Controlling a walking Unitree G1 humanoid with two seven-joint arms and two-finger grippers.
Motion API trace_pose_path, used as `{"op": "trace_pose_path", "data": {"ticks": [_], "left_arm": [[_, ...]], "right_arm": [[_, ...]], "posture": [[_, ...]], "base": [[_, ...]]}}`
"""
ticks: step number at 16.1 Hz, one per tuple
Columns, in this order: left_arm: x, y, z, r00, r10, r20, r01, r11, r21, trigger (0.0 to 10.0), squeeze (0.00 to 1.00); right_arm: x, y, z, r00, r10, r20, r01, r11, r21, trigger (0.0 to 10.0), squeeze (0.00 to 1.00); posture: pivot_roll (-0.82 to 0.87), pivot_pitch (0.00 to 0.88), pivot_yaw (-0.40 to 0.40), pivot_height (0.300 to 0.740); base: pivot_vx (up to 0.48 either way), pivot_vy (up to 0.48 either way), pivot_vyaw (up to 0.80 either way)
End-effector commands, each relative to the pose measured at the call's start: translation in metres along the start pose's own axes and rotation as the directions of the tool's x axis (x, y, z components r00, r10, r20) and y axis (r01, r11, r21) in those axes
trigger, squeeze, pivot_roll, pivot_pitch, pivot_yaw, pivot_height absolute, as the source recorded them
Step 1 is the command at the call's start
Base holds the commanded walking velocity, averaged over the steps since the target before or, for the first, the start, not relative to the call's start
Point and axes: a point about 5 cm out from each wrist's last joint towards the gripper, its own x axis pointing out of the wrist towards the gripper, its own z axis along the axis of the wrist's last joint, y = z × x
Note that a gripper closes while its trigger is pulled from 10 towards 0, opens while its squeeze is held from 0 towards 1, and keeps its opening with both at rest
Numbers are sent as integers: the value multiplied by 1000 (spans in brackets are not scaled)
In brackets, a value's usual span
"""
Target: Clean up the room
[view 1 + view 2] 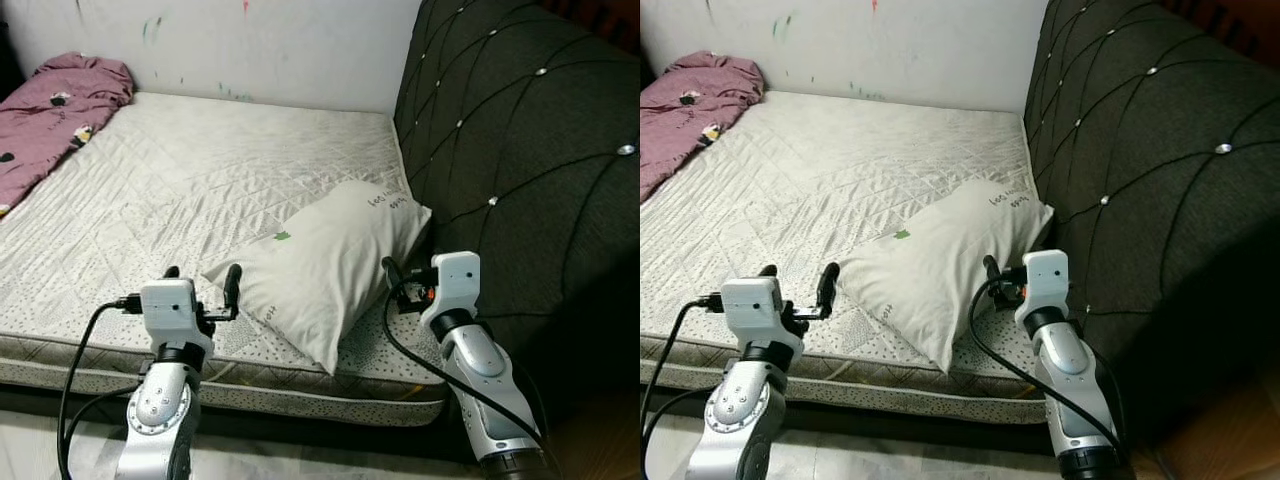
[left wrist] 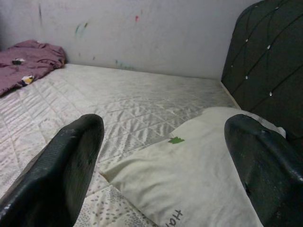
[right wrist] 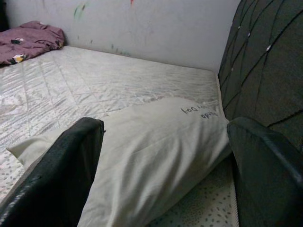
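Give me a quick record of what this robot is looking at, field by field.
Place: bed with bare quilted mattress
Pillow: white, lying at the near corner, one end against the dark tufted headboard
Blanket: purple, bunched at the far left corner
Left gripper: open, beside the pillow's near-left corner
Right gripper: open, at the pillow's right edge
Held: nothing

The 2 eye views look forward and down from the head over the bed's (image 1: 200, 170) near edge. Each wrist view sits low at that edge, looking between its hand's 2 fingers (image 2: 61, 165) toward the far wall (image 3: 156, 23). All 4 share the pillow (image 1: 940, 270) and headboard (image 1: 530, 150).
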Motion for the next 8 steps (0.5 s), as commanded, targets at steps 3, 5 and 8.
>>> {"op": "trace_pose_path", "data": {"ticks": [3,5,8], "left_arm": [[0,-1,1,1000,-19,8,19,1000,2,10000,0],[0,-1,2,1000,-19,7,19,1000,-2,10000,0],[0,-1,2,1000,-27,12,27,1000,-5,10000,0]], "right_arm": [[0,-4,3,1000,-9,8,9,1000,3,10000,0],[0,-4,2,1000,-13,7,13,1000,9,10000,0],[0,-4,3,1000,-15,7,15,1000,7,10000,0]], "posture": [[-64,0,-36,740],[-64,0,-36,740],[-65,0,-35,740]], "base": [[0,0,0],[0,0,-256],[100,0,-133]]}}
